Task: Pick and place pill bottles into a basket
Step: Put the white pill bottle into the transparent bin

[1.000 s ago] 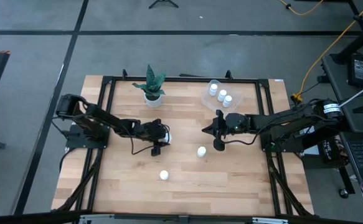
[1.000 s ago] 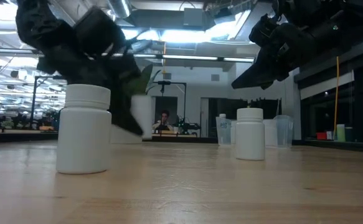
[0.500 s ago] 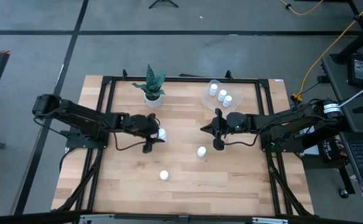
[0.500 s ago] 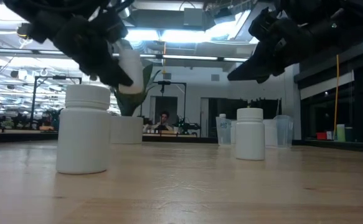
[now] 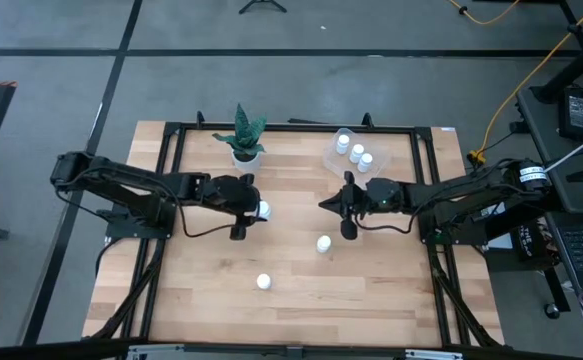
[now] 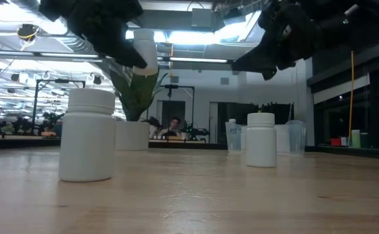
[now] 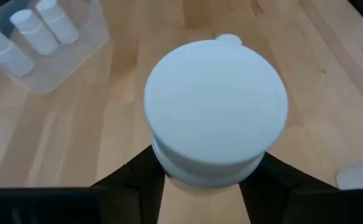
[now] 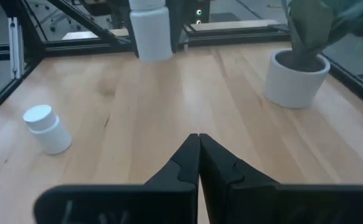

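White pill bottle (image 5: 260,210) gripped upright in left jaws (image 5: 254,208), lifted off counter; clear basket (image 5: 376,146) lies ahead, beyond the empty, closed right jaws (image 5: 324,206).

Lower body of held pill bottle (image 7: 215,115) hidden behind own cap; left gripper (image 7: 200,180) fingertips cut off.

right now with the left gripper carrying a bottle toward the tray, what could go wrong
The held pill bottle is pinched only low on its body by the left gripper, so it might slip. The right gripper hangs shut between it and the basket, risking a collision. Three bottles already sit there, leaving limited room.
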You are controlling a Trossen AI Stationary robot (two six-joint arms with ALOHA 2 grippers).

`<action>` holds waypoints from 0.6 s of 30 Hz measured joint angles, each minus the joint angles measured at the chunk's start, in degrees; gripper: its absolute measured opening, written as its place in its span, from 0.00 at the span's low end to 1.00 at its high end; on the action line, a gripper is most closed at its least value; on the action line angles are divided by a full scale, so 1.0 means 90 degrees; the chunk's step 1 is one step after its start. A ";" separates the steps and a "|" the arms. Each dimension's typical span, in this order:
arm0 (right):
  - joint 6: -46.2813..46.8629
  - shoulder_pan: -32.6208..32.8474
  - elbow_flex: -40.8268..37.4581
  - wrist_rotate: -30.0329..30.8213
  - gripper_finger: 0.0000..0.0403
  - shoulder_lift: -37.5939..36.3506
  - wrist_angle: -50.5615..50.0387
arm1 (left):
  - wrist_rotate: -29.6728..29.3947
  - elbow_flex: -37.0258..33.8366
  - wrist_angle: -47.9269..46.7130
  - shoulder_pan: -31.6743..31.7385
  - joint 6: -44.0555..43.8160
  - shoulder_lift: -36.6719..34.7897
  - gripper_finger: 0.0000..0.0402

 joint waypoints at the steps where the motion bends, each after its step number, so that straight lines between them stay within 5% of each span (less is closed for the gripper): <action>1: -0.0027 0.0000 0.0054 0.0000 0.03 -0.0002 -0.0030 | -0.0009 0.0048 -0.0076 0.0023 -0.0029 0.0001 0.41; 10: -0.0693 0.0000 0.0548 -0.0002 0.06 0.0000 -0.0066 | 0.0038 0.0345 -0.0427 0.0038 -0.0043 0.0007 0.40; 18: -0.0844 -0.0002 0.1305 -0.0002 0.33 0.0000 -0.1455 | -0.0004 0.0363 -0.0388 0.0060 -0.0047 0.0007 0.40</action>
